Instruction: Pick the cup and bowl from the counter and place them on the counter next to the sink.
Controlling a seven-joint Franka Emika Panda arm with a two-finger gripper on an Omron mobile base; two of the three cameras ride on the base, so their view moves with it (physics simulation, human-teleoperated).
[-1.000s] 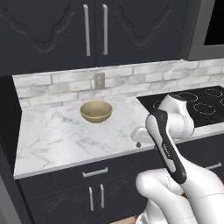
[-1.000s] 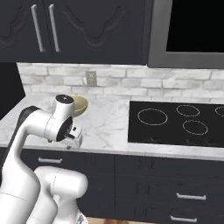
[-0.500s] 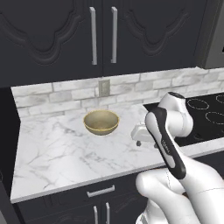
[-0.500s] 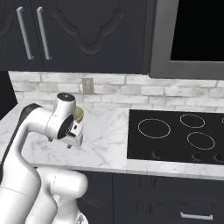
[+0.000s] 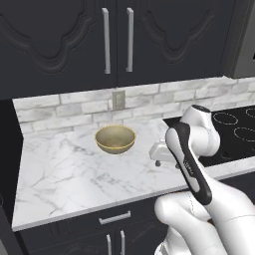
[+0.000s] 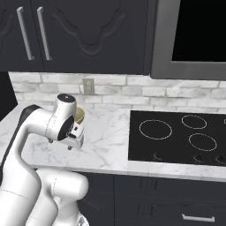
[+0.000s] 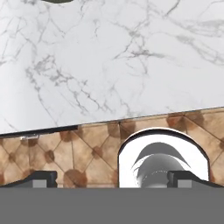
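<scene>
A: The bowl [image 5: 115, 139] is what you want to look at. Going from your side outward, the gripper [image 5: 166, 164] hangs over the front part of the counter [image 5: 64, 179], fingers spread wide with nothing between them. It sits to the right of the bowl and nearer you, well apart from it.

B: So nothing is picked up?

A: Nothing. In the hand view the fingertips [image 7: 39, 179] rise far apart at the bottom, and beyond them you see the counter's front edge and bare marble [image 7: 109, 57]. A sliver of the bowl's rim [image 7: 57, 1] peeks in at the top edge.

B: Where does the bowl sit exactly?

A: Upright on the marble, toward the back, below the wall outlet [image 5: 118, 100] in the brick backsplash [image 5: 60, 112]. From the right base view the arm covers most of it, leaving a slice of its rim [image 6: 80, 116].

B: And the cup?

A: You cannot find it in these views, and the same goes for the sink. The cooktop [image 6: 181, 137] lies to the right of this stretch of counter.

B: How far along, then?

A: I judge it early. The bowl is not yet grasped, the cup's place is unknown, and both placements beside the sink remain ahead of you.
</scene>
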